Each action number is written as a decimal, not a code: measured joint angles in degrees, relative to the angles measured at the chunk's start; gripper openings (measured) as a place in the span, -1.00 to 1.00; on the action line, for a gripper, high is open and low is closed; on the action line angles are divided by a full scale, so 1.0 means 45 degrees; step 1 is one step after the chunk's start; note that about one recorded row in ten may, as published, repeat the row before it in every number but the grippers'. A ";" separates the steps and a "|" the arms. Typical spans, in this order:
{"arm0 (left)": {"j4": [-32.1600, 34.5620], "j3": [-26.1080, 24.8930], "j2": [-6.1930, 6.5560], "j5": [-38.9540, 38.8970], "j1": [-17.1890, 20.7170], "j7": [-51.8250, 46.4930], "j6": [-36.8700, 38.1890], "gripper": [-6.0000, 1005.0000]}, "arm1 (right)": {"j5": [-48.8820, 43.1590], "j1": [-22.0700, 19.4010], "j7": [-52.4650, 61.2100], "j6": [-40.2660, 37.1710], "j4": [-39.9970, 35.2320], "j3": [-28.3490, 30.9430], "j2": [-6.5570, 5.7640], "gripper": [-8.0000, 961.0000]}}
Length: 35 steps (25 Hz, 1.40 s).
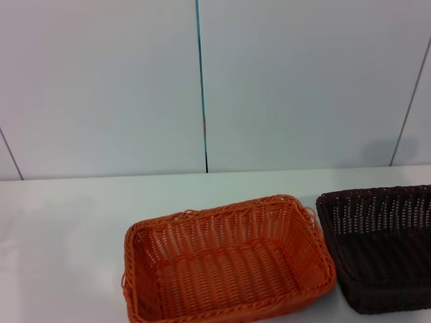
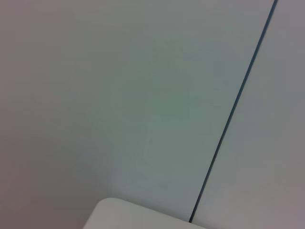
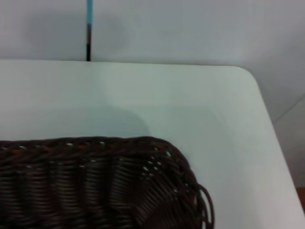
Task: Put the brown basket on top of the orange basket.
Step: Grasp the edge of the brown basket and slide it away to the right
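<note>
The orange basket (image 1: 225,259) sits on the white table, front centre in the head view, open side up and empty. The brown basket (image 1: 380,245) stands on the table just to its right, a narrow gap between them, partly cut off by the frame edge. In the right wrist view a corner of the brown basket (image 3: 100,183) with its braided rim fills the lower part, close to the camera. Neither gripper shows in any view. The left wrist view holds only wall and a table corner.
The white table (image 1: 60,235) runs to a grey panelled wall (image 1: 135,81) behind. Bare tabletop lies left of the orange basket and behind both baskets. The table's rounded far right corner (image 3: 248,74) shows beyond the brown basket.
</note>
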 joint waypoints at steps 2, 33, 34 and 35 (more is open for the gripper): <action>0.0000 0.0000 0.0002 0.0000 0.0001 0.0002 0.0004 0.00 | -0.0096 -0.0098 -0.0002 0.0396 -0.0141 -0.0006 0.0059 0.58; 0.0099 0.0000 -0.0018 0.0001 0.0115 0.0008 -0.0009 0.00 | -0.0437 -0.0428 -0.0003 0.2851 -0.1667 -0.0002 0.0536 0.43; 0.0099 0.0001 -0.0018 0.0001 0.0136 0.0008 -0.0009 0.00 | -0.0504 -0.0430 -0.0002 0.2850 -0.1677 -0.0007 0.0535 0.40; 0.0099 0.0000 -0.0018 0.0000 0.0154 0.0009 -0.0008 0.00 | -0.0504 -0.0430 -0.0002 0.2850 -0.1677 -0.0007 0.0535 0.33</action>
